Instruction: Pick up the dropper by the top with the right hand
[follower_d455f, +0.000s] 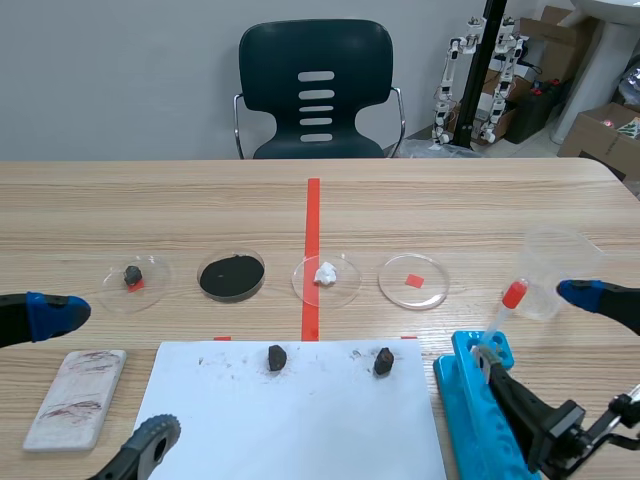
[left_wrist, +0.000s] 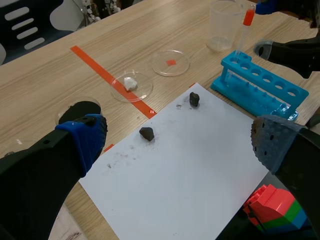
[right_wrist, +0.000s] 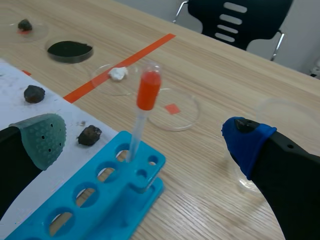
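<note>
Pale wood-grain worktop (follower_d455f: 450, 210), orange tape line (follower_d455f: 312, 230); dark plastic chair (follower_d455f: 316, 90) behind. Clear dropper (right_wrist: 141, 115) (red bulb) upright in blue rack (right_wrist: 100, 200). Right tool (right_wrist: 143, 140) spread either side; left tool (left_wrist: 178, 140) spread.

You cannot see the lower end of the dropper (right_wrist: 141, 119): it sinks into a hole of the blue rack (right_wrist: 132, 210), whose near end is cut off. A coloured block (left_wrist: 272, 210) lies half hidden behind the left gripper (left_wrist: 180, 142).

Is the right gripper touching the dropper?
Apart. Right wrist view: the dropper stands in the rack, with clear gaps to both pads of the open right gripper.
</note>
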